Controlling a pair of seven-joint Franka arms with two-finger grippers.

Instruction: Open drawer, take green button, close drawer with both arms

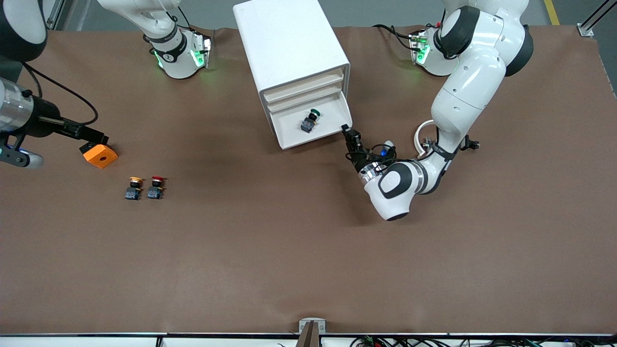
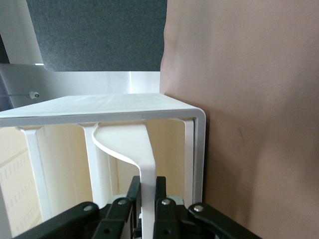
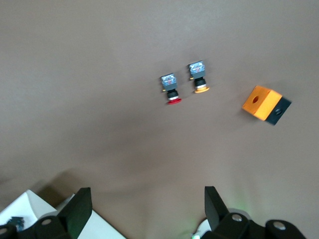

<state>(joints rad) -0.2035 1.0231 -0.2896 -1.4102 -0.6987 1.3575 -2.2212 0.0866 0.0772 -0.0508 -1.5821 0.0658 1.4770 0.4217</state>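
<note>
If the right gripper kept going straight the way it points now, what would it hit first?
The right gripper, open, points down at bare brown table. Most likely it would meet the tabletop first, short of the red button and yellow button, though depth is hard to judge.

Robot lab: brown-covered table [image 1: 270, 250], two arms, aluminium framing, cabling.

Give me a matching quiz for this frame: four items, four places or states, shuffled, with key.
Items:
1. green button
2. left gripper
3. right gripper
4. orange block

Places or states:
A. open, up over the table
B. on the table, beside the yellow and red buttons
C. shut on the handle of the lowest drawer
D. inside the pulled-out lowest drawer

Pairs: 1-D, 2-C, 3-A, 4-B
</note>
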